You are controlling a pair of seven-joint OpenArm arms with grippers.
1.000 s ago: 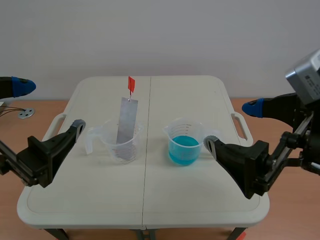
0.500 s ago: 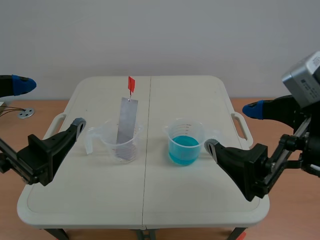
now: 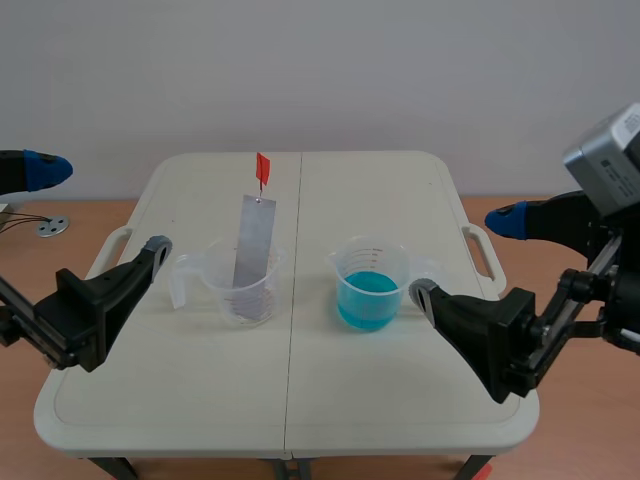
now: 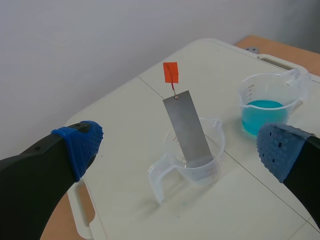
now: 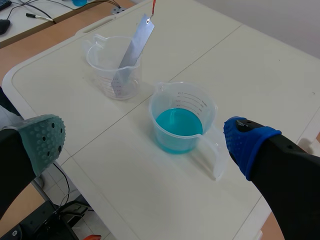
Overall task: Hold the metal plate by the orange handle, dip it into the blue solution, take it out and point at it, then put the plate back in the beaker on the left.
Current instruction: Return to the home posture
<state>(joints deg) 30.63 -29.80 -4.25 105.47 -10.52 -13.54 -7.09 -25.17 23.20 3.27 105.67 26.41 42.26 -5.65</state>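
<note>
The metal plate (image 3: pixel 254 243) stands tilted in the clear beaker (image 3: pixel 243 292) on the left half of the table (image 3: pixel 300 400), and its orange handle (image 3: pixel 262 168) sticks up above the plate on a thin wire. To the right, apart from it, sits the second beaker (image 3: pixel 385 262) with the blue solution (image 3: pixel 368 298) in its lower part. The left gripper (image 3: pixel 103 210) hangs at the table's left edge, fingers spread wide and holding nothing. The right gripper (image 3: pixel 463 255) sits just right of the second beaker, likewise spread wide and empty.
</note>
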